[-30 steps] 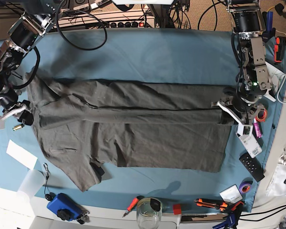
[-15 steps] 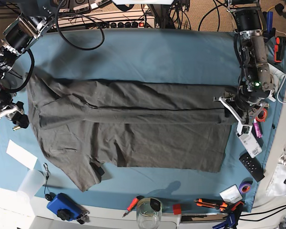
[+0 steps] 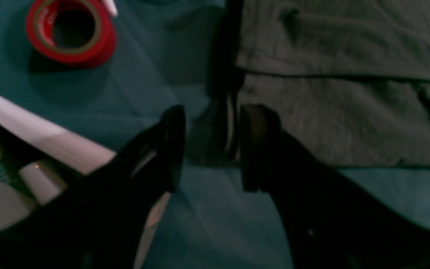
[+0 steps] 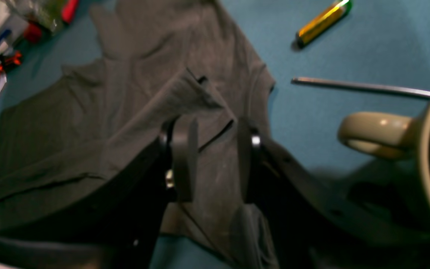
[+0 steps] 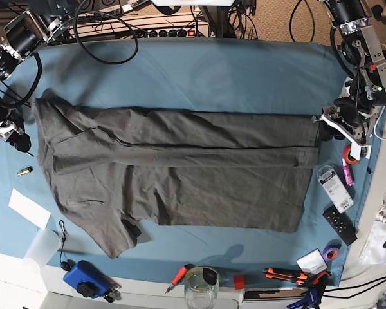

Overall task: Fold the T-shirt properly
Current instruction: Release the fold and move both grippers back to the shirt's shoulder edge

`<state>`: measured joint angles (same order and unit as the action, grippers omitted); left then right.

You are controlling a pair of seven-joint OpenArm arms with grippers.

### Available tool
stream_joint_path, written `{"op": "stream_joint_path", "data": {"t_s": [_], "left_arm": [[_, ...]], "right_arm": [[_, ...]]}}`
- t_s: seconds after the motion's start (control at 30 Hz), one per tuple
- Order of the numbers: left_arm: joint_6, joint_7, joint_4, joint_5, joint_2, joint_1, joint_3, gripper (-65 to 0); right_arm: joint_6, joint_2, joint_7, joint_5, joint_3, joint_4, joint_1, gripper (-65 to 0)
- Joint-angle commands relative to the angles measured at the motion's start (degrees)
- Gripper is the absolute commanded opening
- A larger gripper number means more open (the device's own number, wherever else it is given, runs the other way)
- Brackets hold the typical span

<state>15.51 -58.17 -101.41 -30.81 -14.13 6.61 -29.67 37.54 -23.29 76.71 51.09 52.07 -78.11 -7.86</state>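
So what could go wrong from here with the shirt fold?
1. Both pincers look open and off the T-shirt, so the folded-over top band could slacken or slide before the next grasp.
2. The lower sleeve still sticks out unfolded; folding on now would likely leave a lopsided result.
3. The left pincer sits by the red tape, and the right pincer by a mug; a sweep might knock them.

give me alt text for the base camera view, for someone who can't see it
A dark grey T-shirt lies spread across a teal table cloth, its top edge folded down. The left gripper and right gripper sit open at opposite ends, off the fabric.
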Motion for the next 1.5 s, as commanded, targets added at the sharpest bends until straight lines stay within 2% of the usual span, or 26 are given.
{"op": "stream_joint_path", "data": {"t_s": [0.0,0.27,0.4,0.63,0.87,1.0,1.23,1.3,1.37,1.47], "left_arm": [[0.28,1.18,-0.98,-0.98,-0.44,-0.87,-0.02,-40.2],[1.07,2.27,2.12,-0.94,0.81,-1.11,3.23,-39.3],[0.63,2.84,2.25,0.9,0.79,-1.68,3.26,-38.8],[1.11,2.64,6.71,-0.17,0.81,-2.16,3.3,-38.8],[1.11,-1.57,8.79,-0.66,0.76,-4.74,3.3,-38.8],[1.09,-2.25,8.79,-1.97,0.76,-4.74,3.3,-38.8],[1.11,-2.29,8.76,-2.73,0.76,-4.74,3.3,-38.8],[1.2,-2.32,8.76,-3.32,0.68,-4.74,3.3,-38.8],[2.78,-2.38,8.74,-4.15,0.63,-4.74,3.3,-38.8],[2.84,-2.95,8.68,-4.83,0.63,-4.74,3.3,-38.8]], "right_arm": [[0.35,-1.44,-1.01,1.44,0.13,-0.96,-0.68,-46.1],[0.33,-1.46,-0.81,0.9,0.13,-0.96,-0.68,-46.1],[0.33,-1.46,-0.63,0.26,0.13,-0.96,-0.68,-46.1],[0.35,-1.46,-0.46,0.31,0.15,-0.96,-0.52,-46.0],[0.35,-1.46,-0.52,0.2,0.17,-0.96,-0.52,-46.0],[-1.05,-1.46,-2.27,-3.89,0.55,-0.96,-0.5,-46.0],[-1.46,-1.03,-3.63,-6.01,0.48,-0.9,-0.5,-46.1],[-2.89,-0.55,-3.87,-8.26,0.48,-0.9,-0.5,-46.0],[-3.93,0.11,-4.28,-9.62,0.48,-0.87,-0.02,-46.1],[-4.39,1.31,-4.33,-10.01,0.48,-0.87,0.94,-46.1]]}}
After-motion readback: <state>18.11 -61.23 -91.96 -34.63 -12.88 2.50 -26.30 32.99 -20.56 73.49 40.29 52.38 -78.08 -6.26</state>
